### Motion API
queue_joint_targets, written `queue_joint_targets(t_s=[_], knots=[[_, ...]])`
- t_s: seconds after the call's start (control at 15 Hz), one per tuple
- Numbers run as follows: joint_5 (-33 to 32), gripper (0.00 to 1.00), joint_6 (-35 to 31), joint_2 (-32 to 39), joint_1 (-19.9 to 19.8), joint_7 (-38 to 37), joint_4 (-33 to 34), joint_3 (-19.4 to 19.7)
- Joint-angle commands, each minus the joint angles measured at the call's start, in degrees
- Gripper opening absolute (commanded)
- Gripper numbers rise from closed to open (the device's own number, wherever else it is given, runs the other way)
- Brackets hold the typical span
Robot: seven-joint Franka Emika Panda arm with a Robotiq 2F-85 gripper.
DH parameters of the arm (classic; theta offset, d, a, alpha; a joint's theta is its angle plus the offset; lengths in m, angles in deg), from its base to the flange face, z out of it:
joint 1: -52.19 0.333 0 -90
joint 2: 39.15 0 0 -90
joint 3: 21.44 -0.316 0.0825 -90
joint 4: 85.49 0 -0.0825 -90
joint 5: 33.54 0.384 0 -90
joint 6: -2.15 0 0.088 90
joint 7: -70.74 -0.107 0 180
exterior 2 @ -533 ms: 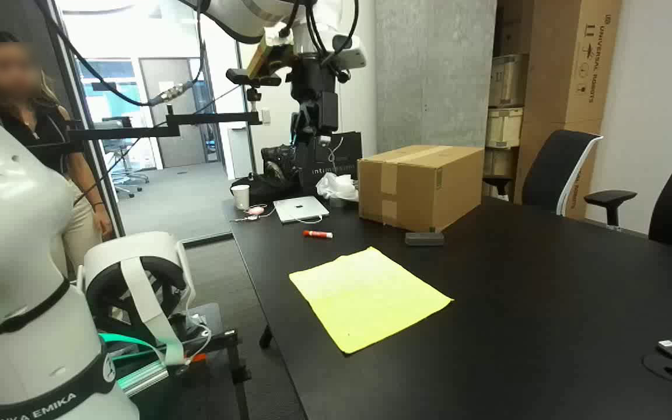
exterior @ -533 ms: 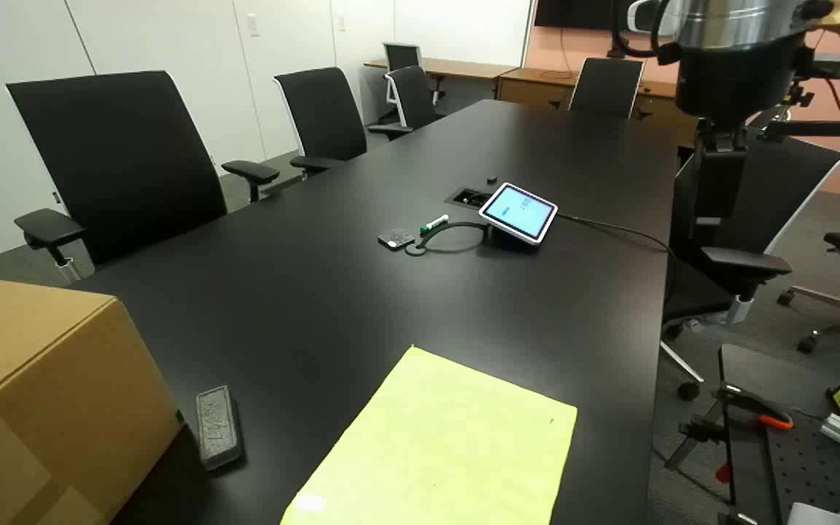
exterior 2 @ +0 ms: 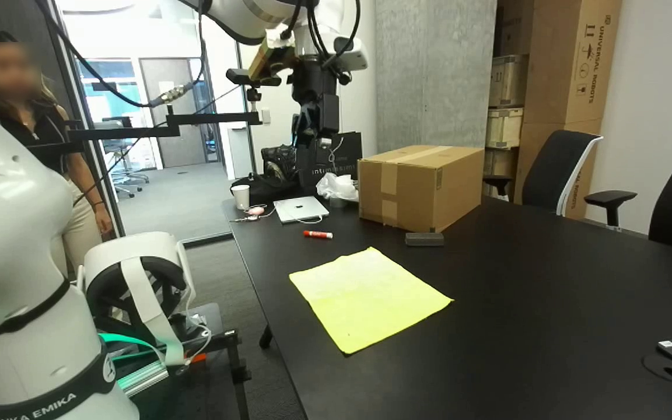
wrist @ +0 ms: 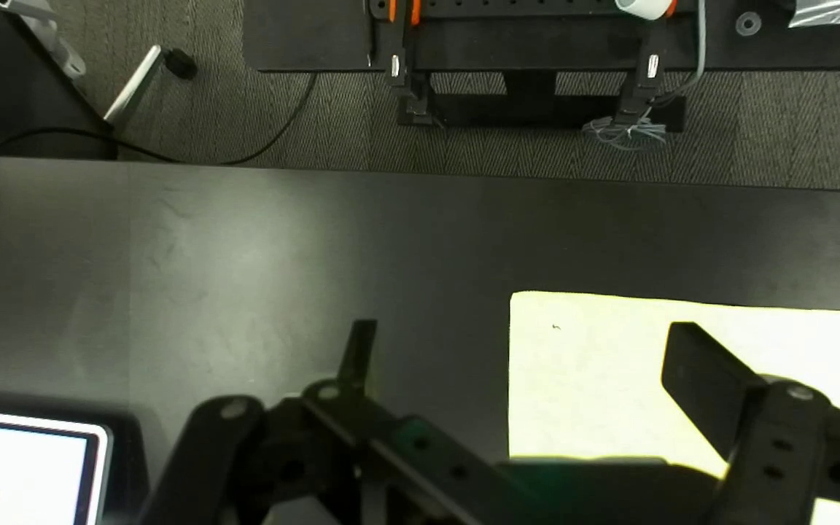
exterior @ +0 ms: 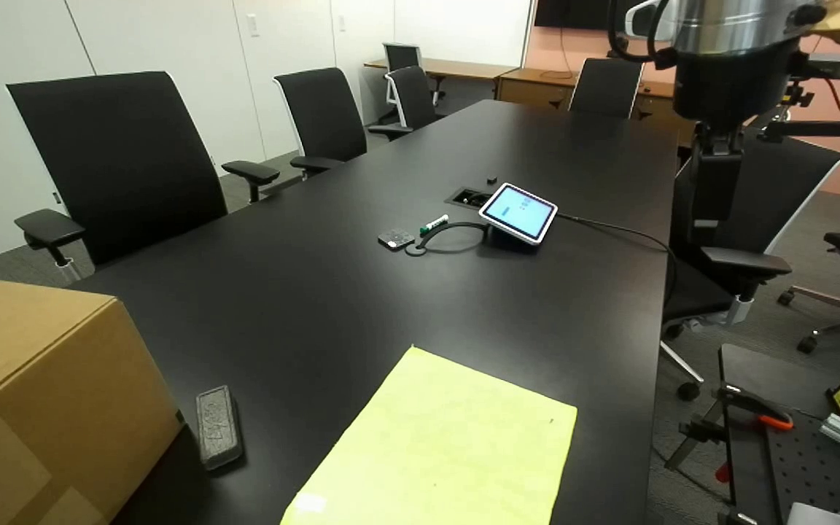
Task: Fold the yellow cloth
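- Wrist view is showing the yellow cloth lying flat on the black table, one corner plain with a small dark mark near it, the rest running out of frame or being hidden.
- Nothing in the cloth is changing just now: no edge is lifting, no fold is forming, so the task is, by my judgement, still waiting to begin.
- Well above the cloth's level and apart from it, the gripper is standing spread wide, holding nothing; one of its fingers is crossing the cloth in the wrist view, its mate the bare table beside the cloth.
- Only the gripper's place is altering: in both exterior views it is shifting very slightly, lower and seemingly toward the cloth. I am reading that as the start of an approach, perhaps to the marked corner; fabric lying so flush is probably going to need a low, careful pinch.
- All four corners of the cloth are showing in an exterior view; the frame is cutting off the near end of the cloth in an exterior view.
- Near the cloth, a red marker is showing in an exterior view alone.
- Beside the cloth, a grey block is lying between it and the cardboard box, both missing from the wrist view.
- Well apart from the cloth, a tablet is showing in the wrist view and in an exterior view.
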Motion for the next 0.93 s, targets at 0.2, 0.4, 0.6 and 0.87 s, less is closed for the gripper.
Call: queue_joint_targets(t_s=[0.2,0.4,0.6,0.87], knots=[[-1.52,1.0,-14.87,4.8,0.1,-0.91,-7.64,3.12],[-0.06,1.0,-26.38,9.15,-0.02,-0.45,-12.49,4.67],[1.53,1.0,-36.89,14.94,0.02,-1.38,-15.8,5.64],[6.23,1.0,-47.21,23.16,0.53,-3.41,-16.98,6.09]])
